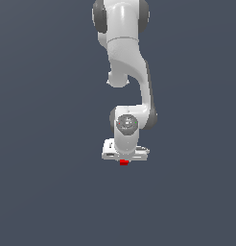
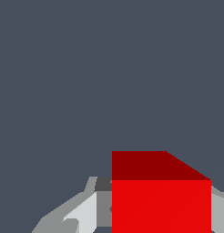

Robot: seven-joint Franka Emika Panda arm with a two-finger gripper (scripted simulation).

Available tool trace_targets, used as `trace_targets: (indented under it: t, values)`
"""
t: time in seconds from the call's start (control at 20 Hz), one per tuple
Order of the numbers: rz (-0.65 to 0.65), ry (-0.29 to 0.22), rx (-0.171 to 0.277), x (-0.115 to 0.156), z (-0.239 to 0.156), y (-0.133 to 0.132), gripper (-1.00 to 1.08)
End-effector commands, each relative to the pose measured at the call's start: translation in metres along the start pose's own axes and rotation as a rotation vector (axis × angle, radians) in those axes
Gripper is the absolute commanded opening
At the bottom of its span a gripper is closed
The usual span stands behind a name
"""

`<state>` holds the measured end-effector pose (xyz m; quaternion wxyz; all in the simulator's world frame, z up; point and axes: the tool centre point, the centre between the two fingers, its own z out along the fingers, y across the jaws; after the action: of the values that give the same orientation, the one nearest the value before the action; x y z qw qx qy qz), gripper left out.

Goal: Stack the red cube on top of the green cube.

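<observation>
free room: you have bare grey floor [image 1: 48, 192] open on every side of the gripper [image 1: 123, 161] in the exterior view. obstacles: only the red cube [image 2: 161, 205], close between the fingers [image 2: 82, 214], fills the near wrist view; open floor beyond it.

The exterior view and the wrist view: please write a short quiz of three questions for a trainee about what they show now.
1. True or false: the green cube shows in both views.
2. Which thing sits between the jaws of the gripper? A) the red cube B) a green cube C) nothing
3. Fill in: in the exterior view, the red cube shows just ____ the white hand of the arm.

Key
1. False; neither view shows it.
2. A; the wrist view shows grey fingers on both sides of it. Contact itself is not clear.
3. below
</observation>
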<state>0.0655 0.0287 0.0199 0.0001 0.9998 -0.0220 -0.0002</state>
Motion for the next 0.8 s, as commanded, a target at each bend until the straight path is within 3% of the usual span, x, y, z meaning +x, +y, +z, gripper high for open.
trace_targets:
  t: [0.0, 0.35, 0.75]
  values:
    - [0.0, 0.0, 0.0, 0.0, 0.0, 0.0, -1.0]
    - [0.0, 0.0, 0.0, -0.001, -0.02, 0.0, -1.0]
    - [0.0, 0.0, 0.0, -0.002, -0.075, 0.0, -1.0]
